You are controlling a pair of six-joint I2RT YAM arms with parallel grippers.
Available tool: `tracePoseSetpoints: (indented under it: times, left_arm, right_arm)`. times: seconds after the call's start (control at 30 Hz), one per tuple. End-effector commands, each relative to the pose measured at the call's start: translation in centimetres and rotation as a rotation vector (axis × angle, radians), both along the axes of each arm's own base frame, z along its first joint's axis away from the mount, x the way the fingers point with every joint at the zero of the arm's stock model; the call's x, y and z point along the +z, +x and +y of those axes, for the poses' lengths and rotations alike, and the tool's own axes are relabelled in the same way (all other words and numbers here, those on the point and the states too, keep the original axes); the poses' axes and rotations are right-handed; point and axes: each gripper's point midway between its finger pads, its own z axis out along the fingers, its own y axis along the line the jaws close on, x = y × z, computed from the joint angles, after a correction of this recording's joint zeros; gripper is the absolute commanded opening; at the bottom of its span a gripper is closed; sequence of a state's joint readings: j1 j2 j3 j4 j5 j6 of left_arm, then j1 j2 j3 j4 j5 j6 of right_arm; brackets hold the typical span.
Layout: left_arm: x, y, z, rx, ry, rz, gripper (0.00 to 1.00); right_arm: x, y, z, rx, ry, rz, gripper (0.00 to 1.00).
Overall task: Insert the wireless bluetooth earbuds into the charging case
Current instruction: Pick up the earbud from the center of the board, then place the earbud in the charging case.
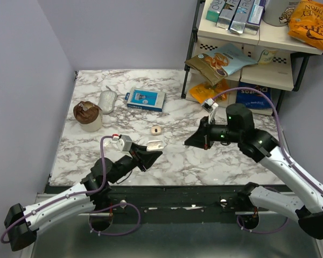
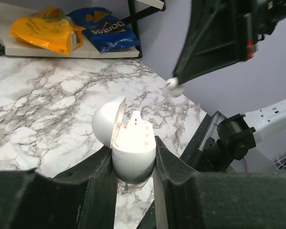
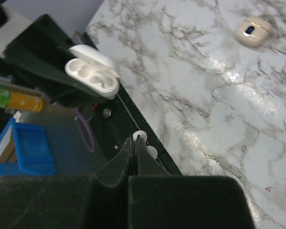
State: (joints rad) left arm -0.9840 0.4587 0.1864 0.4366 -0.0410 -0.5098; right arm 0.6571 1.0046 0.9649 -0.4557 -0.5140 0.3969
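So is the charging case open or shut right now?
Open. The charging case has its lid hinged back, and the right wrist view also shows both sockets exposed.
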Motion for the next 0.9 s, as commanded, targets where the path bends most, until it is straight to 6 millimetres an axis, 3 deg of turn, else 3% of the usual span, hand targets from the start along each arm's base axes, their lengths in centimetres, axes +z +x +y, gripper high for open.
tracePoseSetpoints:
  times: [0.0,0.13,0.23,0.53,0.87]
  left_arm:
    - [4.4,-1.1,-0.9,-0.076,-0.037,-0.176,0.00]
    - [5.6,-3.5,-2.8,-0.244,-0.013,-0.329,0.00]
    - [5.8,-4.0,-4.1,-0.313,0.031,-0.387,0.00]
    - [4.2,-6.1,-7.2,-0.562,0.137,-0.398,0.00]
    - [4.2,-7.8,-8.0,-0.709,0.113,-0.356,0.00]
  right_arm:
    - [3.1,-4.6,-0.9,0.201,0.029,-0.017,0.01]
    - [4.9,-6.9,-1.5,0.300,0.056,-0.069,0.01]
    - [5.9,-8.3,-1.6,0.349,0.080,-0.094,0.01]
    - [8.6,-10.9,-1.2,0.463,0.118,-0.123,0.01]
    - [7.5,-11.4,0.4,0.528,0.029,-0.107,0.01]
